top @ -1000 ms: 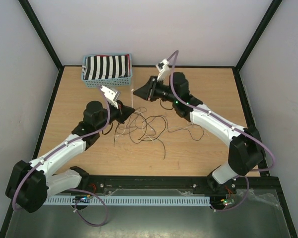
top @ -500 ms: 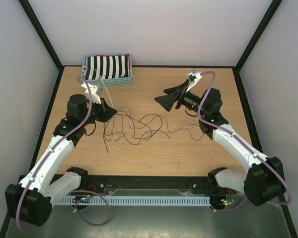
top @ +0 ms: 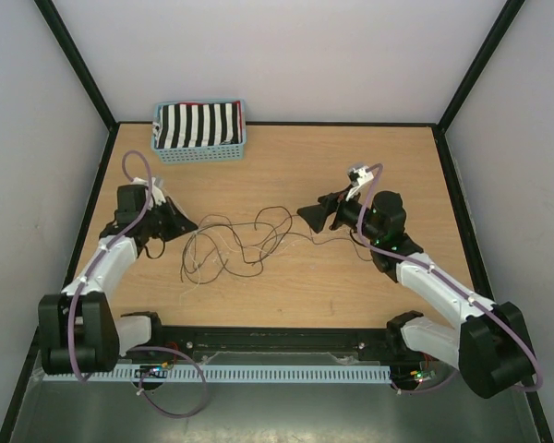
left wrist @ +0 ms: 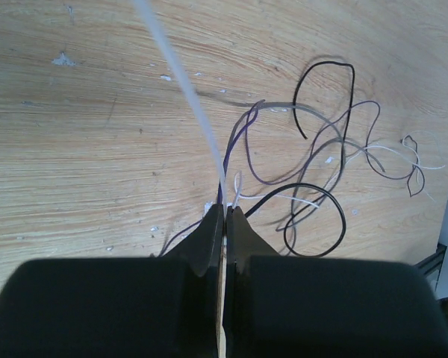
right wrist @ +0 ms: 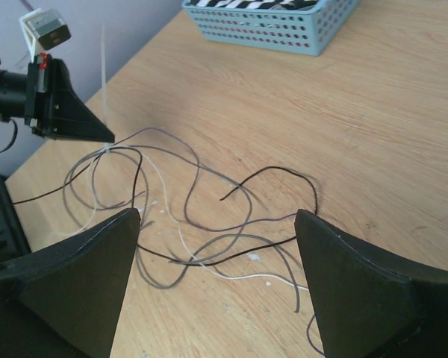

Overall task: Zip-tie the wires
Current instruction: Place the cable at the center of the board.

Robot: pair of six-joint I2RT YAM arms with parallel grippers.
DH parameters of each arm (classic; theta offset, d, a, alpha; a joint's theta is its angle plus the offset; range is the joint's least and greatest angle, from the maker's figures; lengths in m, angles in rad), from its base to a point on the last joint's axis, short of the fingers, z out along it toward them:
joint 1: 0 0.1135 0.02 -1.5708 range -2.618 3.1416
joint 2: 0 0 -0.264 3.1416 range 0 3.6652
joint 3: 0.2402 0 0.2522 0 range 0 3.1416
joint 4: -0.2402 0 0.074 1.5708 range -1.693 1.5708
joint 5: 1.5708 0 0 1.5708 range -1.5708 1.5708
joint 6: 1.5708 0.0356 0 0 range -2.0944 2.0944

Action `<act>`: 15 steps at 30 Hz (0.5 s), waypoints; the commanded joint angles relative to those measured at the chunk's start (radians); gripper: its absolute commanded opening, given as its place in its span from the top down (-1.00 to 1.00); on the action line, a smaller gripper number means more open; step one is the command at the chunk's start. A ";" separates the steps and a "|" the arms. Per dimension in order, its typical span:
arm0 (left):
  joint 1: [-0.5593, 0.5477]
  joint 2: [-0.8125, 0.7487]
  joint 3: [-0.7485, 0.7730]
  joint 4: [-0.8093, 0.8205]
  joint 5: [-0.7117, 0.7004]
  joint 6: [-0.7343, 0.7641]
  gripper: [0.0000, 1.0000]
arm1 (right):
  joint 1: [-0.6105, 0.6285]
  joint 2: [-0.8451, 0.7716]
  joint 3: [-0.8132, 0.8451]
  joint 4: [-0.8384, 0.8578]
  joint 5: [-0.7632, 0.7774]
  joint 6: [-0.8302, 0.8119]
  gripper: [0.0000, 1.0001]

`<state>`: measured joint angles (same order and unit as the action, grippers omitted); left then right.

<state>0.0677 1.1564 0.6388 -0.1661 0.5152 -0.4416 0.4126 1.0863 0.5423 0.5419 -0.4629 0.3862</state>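
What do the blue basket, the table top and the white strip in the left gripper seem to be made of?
The blue basket looks like moulded matte plastic: a regular grid of holes. The table top is wood or wood-look laminate, with pale grain lines. The white strip, pinched in the shut left gripper, is probably smooth, semi-translucent plastic.

I lose the near end of the white strip (left wrist: 178, 78) inside my pinched left gripper (left wrist: 225, 212); its far end is cropped.
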 commanded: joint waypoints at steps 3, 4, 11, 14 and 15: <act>-0.008 0.100 -0.034 0.125 -0.061 -0.036 1.00 | -0.004 -0.036 -0.022 -0.013 0.127 -0.046 -0.91; -0.009 0.118 -0.040 0.135 -0.075 -0.035 1.00 | -0.003 -0.039 -0.027 -0.012 0.132 -0.047 -0.92; -0.013 0.288 -0.058 0.281 -0.102 -0.032 1.00 | -0.004 -0.065 -0.049 0.003 0.169 -0.065 -0.94; -0.012 0.366 -0.032 0.333 -0.100 -0.013 1.00 | -0.004 -0.062 -0.054 0.000 0.182 -0.075 -0.95; -0.012 0.388 -0.019 0.342 -0.101 0.002 1.00 | -0.003 -0.062 -0.056 -0.002 0.188 -0.078 -0.96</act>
<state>0.0593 1.4792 0.5888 0.0734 0.4240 -0.4706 0.4122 1.0412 0.4995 0.5232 -0.3058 0.3351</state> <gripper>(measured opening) 0.002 0.973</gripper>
